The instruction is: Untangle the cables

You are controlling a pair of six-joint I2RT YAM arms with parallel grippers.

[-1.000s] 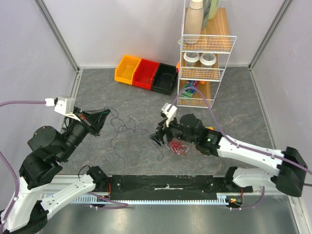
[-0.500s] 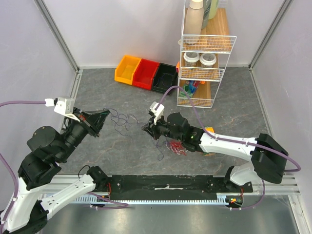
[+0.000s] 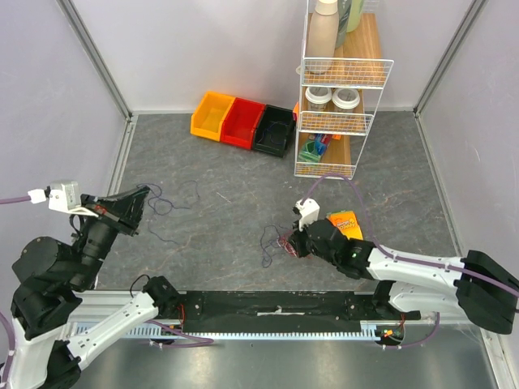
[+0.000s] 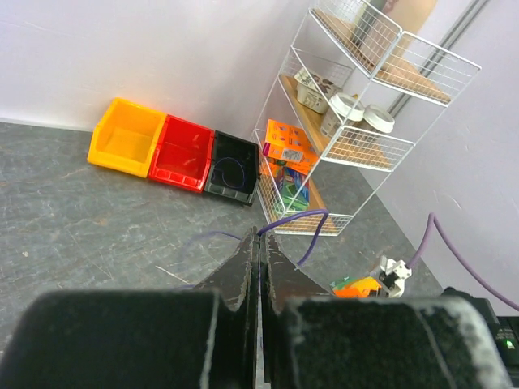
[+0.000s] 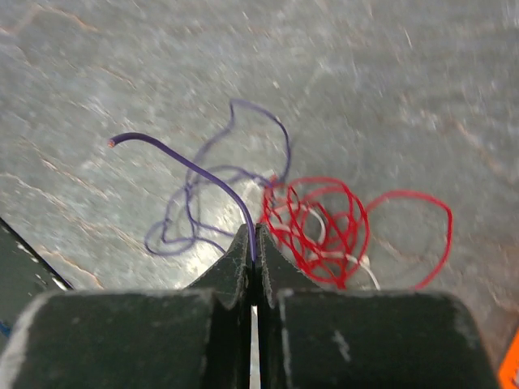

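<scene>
Red cable [image 5: 354, 223] tangled with white cable [image 5: 318, 228]; dark blue cable [image 5: 195, 168] loops beside, pinched in jaws.

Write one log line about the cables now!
left end effector: shut on left blue cable | right end effector: shut on right blue cable | red cable: tangled

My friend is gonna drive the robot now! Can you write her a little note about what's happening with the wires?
Left gripper: shut on a thin dark blue wire, far from the tangle.
Right gripper: shut on a dark blue strand, beside the tangled red wire.
A thin white wire runs through the red tangle.
Done: blue mostly spread clear of the red.
To do: free the last blue loops, then part red from white.
</scene>
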